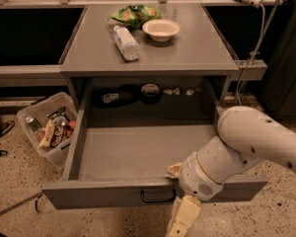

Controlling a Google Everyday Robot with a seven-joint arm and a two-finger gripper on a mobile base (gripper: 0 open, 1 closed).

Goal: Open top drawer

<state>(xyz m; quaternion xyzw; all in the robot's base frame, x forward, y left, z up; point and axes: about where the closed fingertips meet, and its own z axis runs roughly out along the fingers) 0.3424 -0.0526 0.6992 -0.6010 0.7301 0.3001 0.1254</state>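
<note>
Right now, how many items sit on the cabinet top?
3: a bottle lying left of centre, a bowl to its right, a green bag behind them. None seems hidden. The gripper straddles the front of the open drawer.
</note>
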